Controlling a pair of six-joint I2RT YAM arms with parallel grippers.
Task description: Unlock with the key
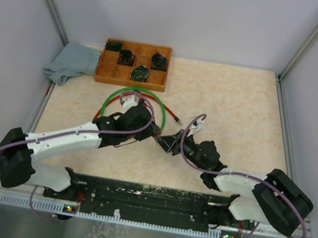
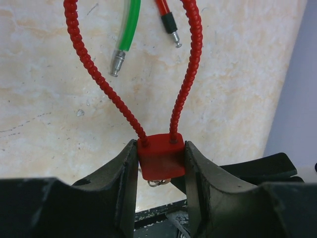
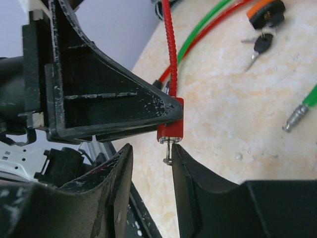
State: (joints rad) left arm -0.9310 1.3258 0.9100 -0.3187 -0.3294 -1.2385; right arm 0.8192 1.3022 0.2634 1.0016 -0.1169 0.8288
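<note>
Progress looked roughly midway: the left hand [image 2: 159,148] was clamped on the red lock [image 2: 160,159], and a small key [image 3: 169,150] hung from the lock's underside, apparently already in the keyhole. The right hand [image 3: 151,148] stood with its jaws parted, the key in the gap close against one finger but not pinched. Both ends of the red cable [image 2: 184,74] sat in the lock body just beyond the left hand's fingertips, so the turn and release seemed not yet done

We find bare beige stone-pattern tabletop [image 1: 241,102] rightward; green coated cable loop [image 1: 145,92] and red ribbed-cable padlock [image 2: 161,156] block centre
</note>
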